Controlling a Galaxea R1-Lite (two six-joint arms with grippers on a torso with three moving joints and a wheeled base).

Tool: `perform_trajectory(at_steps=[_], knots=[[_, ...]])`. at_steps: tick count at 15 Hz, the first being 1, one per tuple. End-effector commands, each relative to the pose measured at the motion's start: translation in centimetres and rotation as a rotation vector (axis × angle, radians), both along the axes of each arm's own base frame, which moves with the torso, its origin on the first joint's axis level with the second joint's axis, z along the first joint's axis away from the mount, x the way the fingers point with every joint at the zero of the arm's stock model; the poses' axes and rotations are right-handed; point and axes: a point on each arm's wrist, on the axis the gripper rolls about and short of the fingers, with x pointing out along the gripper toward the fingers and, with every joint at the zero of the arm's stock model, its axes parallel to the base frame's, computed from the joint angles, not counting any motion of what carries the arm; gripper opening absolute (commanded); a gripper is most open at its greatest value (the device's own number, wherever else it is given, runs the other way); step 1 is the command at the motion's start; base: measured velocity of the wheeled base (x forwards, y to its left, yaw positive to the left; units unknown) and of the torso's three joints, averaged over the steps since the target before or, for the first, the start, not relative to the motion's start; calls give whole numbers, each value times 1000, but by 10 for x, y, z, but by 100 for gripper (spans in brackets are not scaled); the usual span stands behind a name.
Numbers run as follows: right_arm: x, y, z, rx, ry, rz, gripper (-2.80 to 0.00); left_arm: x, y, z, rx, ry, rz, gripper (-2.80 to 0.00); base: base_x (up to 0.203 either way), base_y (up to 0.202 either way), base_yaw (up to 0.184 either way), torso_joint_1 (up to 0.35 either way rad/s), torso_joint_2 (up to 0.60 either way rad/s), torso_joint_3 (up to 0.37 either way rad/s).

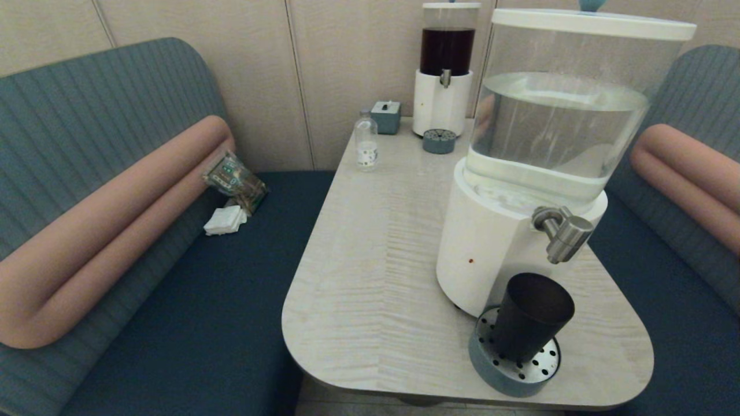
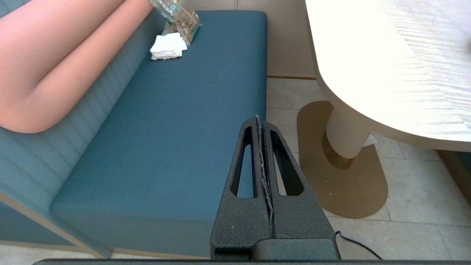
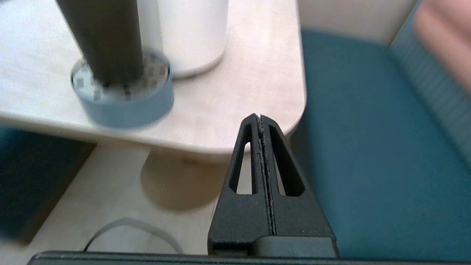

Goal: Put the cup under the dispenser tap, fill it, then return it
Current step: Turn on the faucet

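The dark brown-black cup [image 1: 531,316] stands upright on a round blue-grey drip tray [image 1: 511,361] in front of the big white-based dispenser [image 1: 497,242], just below its brushed-metal tap [image 1: 563,232]. The cup [image 3: 103,36] and tray [image 3: 123,95] also show in the right wrist view. My right gripper [image 3: 260,117] is shut and empty, below and off the table's near right corner. My left gripper [image 2: 258,118] is shut and empty, parked low over the left bench seat. Neither gripper shows in the head view.
A small clear bottle [image 1: 366,141], a grey box [image 1: 386,117] and a smaller dark-liquid dispenser [image 1: 444,69] with its own tray [image 1: 439,140] stand at the table's far end. A snack bag [image 1: 234,180] and napkins [image 1: 225,220] lie on the left bench. The table pedestal [image 2: 347,132] stands beside my left gripper.
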Motion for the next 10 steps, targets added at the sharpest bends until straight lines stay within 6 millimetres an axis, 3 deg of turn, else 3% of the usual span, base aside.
perform_trajectory(at_steps=[1, 2, 5, 8, 10], knots=[[-6, 0, 19, 4, -62, -2, -280, 0, 0, 0, 0, 2, 1, -280, 0, 0, 0, 0, 0, 0], [-14, 0, 39, 17, -103, -1, -280, 0, 0, 0, 0, 2, 1, -280, 0, 0, 0, 0, 0, 0], [-38, 0, 131, 89, -188, 14, -280, 0, 0, 0, 0, 2, 1, -280, 0, 0, 0, 0, 0, 0], [2, 0, 210, 140, -80, 30, -280, 0, 0, 0, 0, 2, 1, -280, 0, 0, 0, 0, 0, 0], [37, 2, 245, 158, -2, 61, -280, 0, 0, 0, 0, 3, 1, -280, 0, 0, 0, 0, 0, 0]])
